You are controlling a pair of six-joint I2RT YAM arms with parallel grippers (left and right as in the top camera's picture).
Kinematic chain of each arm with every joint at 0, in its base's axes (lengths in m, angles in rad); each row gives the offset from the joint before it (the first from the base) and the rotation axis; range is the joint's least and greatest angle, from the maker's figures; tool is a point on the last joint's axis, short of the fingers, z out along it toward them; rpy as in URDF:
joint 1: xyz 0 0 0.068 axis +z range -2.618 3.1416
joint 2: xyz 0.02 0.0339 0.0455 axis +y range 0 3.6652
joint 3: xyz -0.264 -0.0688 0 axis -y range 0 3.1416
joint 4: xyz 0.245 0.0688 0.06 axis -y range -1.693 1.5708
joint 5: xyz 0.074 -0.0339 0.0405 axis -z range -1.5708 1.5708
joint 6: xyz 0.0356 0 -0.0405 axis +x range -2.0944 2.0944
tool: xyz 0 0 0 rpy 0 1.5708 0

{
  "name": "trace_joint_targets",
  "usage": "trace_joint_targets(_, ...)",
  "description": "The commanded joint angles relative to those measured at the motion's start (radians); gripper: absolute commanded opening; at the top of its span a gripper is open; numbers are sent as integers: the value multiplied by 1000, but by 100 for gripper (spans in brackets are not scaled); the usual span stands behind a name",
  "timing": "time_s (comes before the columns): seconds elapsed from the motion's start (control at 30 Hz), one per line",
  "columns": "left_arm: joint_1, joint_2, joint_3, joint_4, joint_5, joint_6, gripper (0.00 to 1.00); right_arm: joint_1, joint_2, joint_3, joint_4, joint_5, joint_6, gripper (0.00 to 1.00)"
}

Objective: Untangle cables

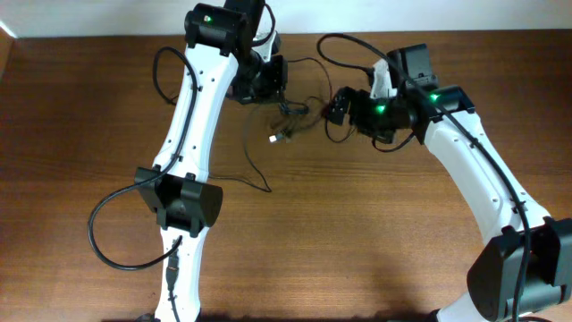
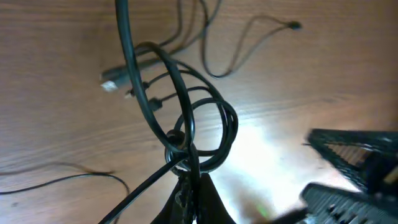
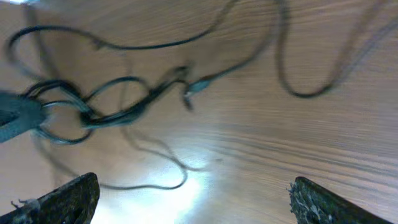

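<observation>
In the right wrist view the thin black cables [image 3: 99, 116] are smeared by blur and the right gripper [image 3: 194, 182] runs off the bottom edge save two rough dark tips, overhead the cords are too small to tell apart, and the left gripper [image 2: 191, 186] is cropped by the left wrist view's lower edge.

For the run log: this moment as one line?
left gripper: shut on cables | right gripper: open, empty | cables: tangled
</observation>
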Motion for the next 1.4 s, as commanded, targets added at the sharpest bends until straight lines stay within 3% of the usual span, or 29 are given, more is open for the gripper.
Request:
trace_joint_targets(0.0, -5, -3, 18, 1, 173, 12, 0, 6, 10, -5, 13, -98, -37, 98)
trace_joint_targets(0.5, -5, -3, 18, -18, 401, 54, 0, 20, 11, -5, 11, 38, -37, 98)
trace_joint_targets(0.77, -5, -3, 18, -29, 406, 123, 0, 18, 11, -5, -2, 136, -37, 98)
trace_joint_targets(0.97, -5, -3, 18, -38, 417, 138, 0, 17, 11, -5, 20, 139, -38, 98)
trace_joint_targets(1.1, -5, -3, 18, -51, 565, 220, 0, 19, 30, -5, 7, 138, -38, 98)
trace_joint_targets(1.37, -4, -3, 18, -50, 565, 242, 0, 19, 51, -5, -21, 55, -116, 99)
